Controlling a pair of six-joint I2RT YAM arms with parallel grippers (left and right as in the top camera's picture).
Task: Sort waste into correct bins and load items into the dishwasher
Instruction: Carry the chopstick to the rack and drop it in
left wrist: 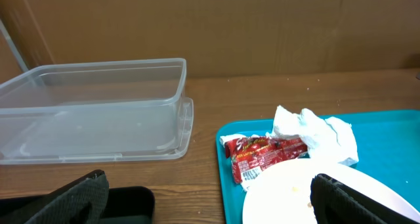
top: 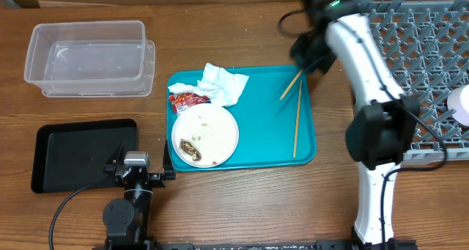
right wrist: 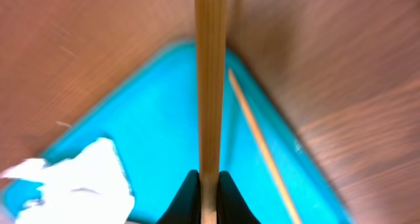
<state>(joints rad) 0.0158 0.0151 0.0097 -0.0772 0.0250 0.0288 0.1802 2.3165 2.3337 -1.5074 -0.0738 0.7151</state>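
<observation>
As right end effector pinches, wooden chopstick

The surface was brown wood-grain board, its grain running side to side in the overhead view. Behind its far edge stood a plain tan panel, possibly cardboard; the view was too soft to confirm. Lighting was even and diffuse.

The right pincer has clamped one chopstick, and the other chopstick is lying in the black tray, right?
No. The right pincer does hold one chopstick, but the other chopstick lies on the teal tray; the overhead view shows it.
</observation>
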